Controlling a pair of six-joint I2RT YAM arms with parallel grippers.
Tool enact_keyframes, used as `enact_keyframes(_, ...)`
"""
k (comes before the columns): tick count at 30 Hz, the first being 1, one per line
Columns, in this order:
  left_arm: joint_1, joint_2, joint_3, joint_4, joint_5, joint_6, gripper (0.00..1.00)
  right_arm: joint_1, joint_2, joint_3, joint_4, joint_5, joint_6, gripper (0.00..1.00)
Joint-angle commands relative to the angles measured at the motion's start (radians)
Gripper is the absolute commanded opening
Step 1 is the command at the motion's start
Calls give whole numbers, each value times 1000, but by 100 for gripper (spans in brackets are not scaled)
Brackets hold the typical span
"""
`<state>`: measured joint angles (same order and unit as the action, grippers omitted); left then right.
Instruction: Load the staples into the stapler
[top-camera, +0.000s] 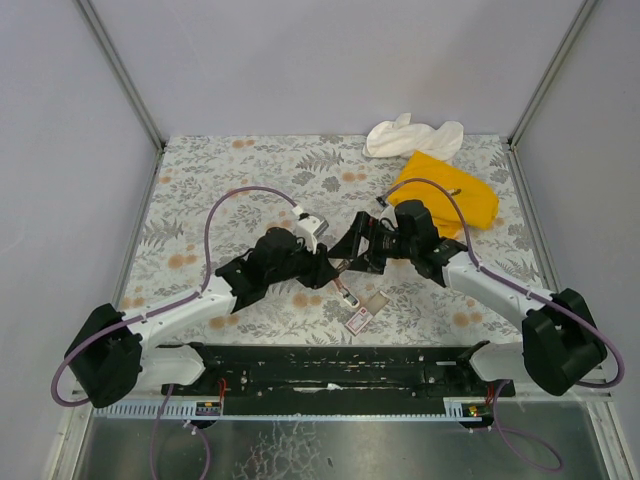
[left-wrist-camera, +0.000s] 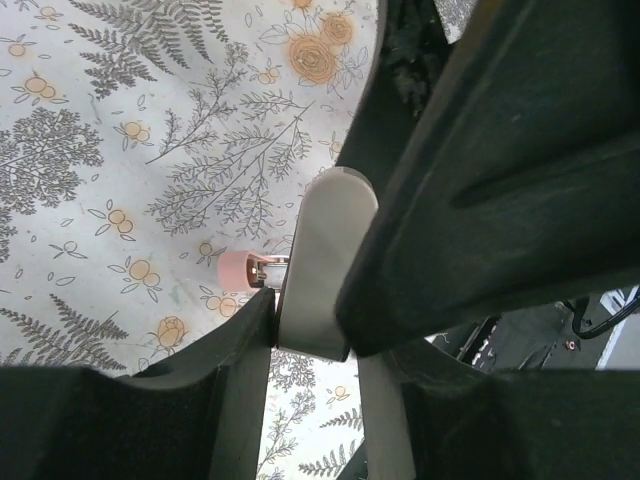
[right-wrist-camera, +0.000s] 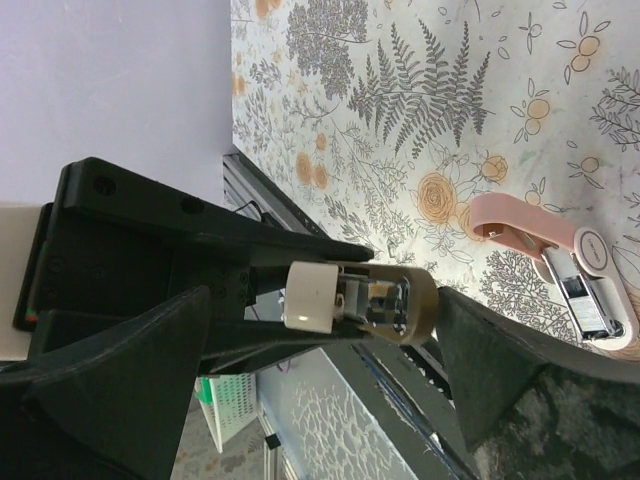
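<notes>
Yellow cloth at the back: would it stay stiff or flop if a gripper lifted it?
The rumpled yellow fabric cloth would probably flop and drape, since it already lies folded in soft creases. Pushed, it likely bunches up rather than rolls, lying flat.

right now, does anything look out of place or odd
Nothing spilled or broken. The pink stapler is swung open, metal track exposed; a yellow cloth and white cloth sit crumpled at the far right.

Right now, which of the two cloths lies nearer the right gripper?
The yellow cloth, spread just behind the right gripper; the white cloth is bunched up farther back, beyond the yellow one.
</notes>
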<state>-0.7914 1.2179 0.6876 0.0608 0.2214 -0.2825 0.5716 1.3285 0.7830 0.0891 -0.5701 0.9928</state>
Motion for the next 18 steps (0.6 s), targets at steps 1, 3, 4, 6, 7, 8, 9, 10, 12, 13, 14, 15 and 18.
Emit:
enact_keyframes(1, -17, -19, 26, 15, 17, 15, 0, 23, 20, -2, 76, -11, 27, 95)
enact_keyframes(3, -19, -30, 19, 19, 11, 14, 0, 24, 27, -21, 105, -11, 43, 80)
enact_keyframes(4, -20, -35, 16, 22, 9, 13, 0, 24, 27, -30, 119, -13, 51, 70)
enact_keyframes(6, -21, -40, 13, 26, 4, 13, 0, 25, 26, -39, 131, -11, 57, 50)
enact_keyframes(7, -20, -41, 13, 25, 5, 13, 0, 24, 25, -43, 133, -8, 59, 38)
enact_keyframes(8, -20, -43, 13, 26, 4, 13, 0, 24, 23, -46, 134, -7, 59, 27)
enact_keyframes(9, -21, -42, 13, 26, 3, 13, 0, 24, 23, -48, 134, -4, 61, 13)
enact_keyframes(10, -22, -43, 13, 25, 3, 13, 0, 24, 22, -51, 133, 0, 63, 2)
enact_keyframes(12, -22, -47, 12, 26, 3, 13, 0, 25, 17, -61, 144, 8, 68, 0)
enact_keyframes(13, -22, -49, 12, 26, 2, 13, 0, 24, 13, -67, 151, 10, 70, 0)
enact_keyframes(14, -23, -50, 11, 25, 0, 13, 0, 24, 11, -69, 154, 13, 70, 0)
enact_keyframes(15, -24, -52, 9, 25, -2, 11, 0, 25, 10, -68, 153, 15, 68, 0)
enact_keyframes(18, -24, -61, 6, 21, -20, 9, 0, 24, 4, -52, 127, 17, 37, 6)
